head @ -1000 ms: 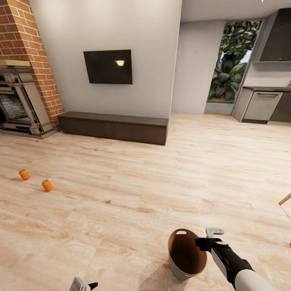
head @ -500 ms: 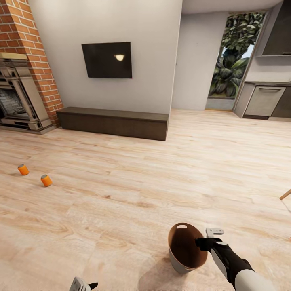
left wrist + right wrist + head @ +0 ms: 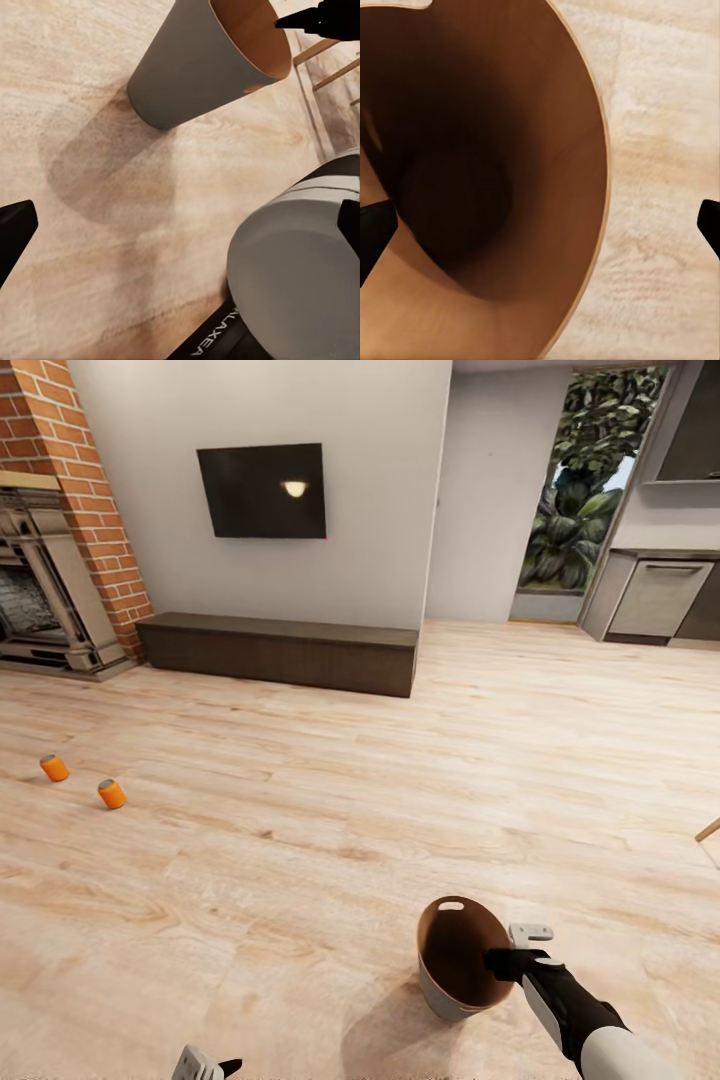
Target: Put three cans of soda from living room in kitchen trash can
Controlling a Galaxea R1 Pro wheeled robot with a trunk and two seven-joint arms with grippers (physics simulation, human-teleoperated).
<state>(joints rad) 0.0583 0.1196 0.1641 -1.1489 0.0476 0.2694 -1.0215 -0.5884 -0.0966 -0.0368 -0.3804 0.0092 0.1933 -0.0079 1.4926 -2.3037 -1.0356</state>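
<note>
The tash can (image 3: pixel 452 960) stands on the light wood floor just in front of me, dark grey outside (image 3: pixel 187 67) and brown inside (image 3: pixel 472 187). My right gripper (image 3: pixel 515 948) is open at its rim, and the copper rim (image 3: pixel 598 225) runs between the two fingertips. Low at the near left, my left gripper (image 3: pixel 208 1065) is open and holds nothing. Two orange cans of soda (image 3: pixel 54 768) (image 3: pixel 112 794) stand on the floor far to the left, near the fireplace. The third can is out of view.
A red brick fireplace (image 3: pixel 60 560) is at the back left, with a wall TV (image 3: pixel 262 490) above a long dark bench (image 3: pixel 280 652). Kitchen cabinets (image 3: pixel 660 600) and a glass door (image 3: pixel 585 500) lie at the back right. A wooden leg (image 3: pixel 708 830) pokes in at the right edge.
The whole picture has shifted upward, so the camera moved. The tash can now sits a little higher in view relative to my right gripper. Both grippers keep their state.
</note>
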